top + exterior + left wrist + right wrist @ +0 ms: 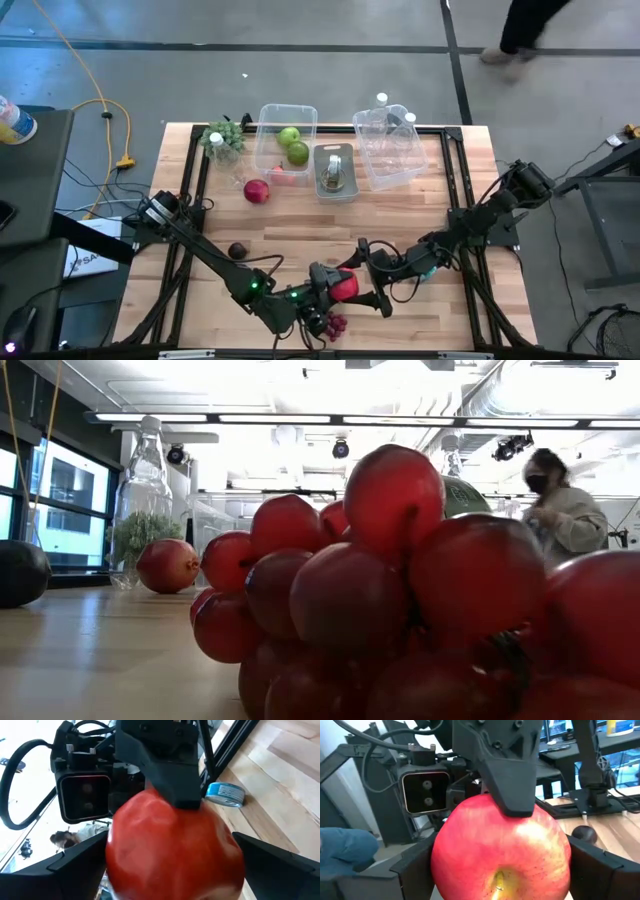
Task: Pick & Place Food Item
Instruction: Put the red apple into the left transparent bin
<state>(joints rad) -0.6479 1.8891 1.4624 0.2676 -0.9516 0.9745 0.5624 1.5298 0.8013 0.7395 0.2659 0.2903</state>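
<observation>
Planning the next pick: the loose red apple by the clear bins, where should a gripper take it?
Grip the loose apple across its widest middle, coming straight down from above. It is round and sits free on bare wood, and the clear bin crowds its far side. The right gripper is clamped on another apple, with the left gripper open around it.

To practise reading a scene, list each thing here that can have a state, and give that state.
red apple, held by the right gripper
left gripper, fingers open around red apple
right gripper, fingers shut on red apple
grapes, lying on the table
clear bin, holding two green apples
second apple, loose on the table
</observation>
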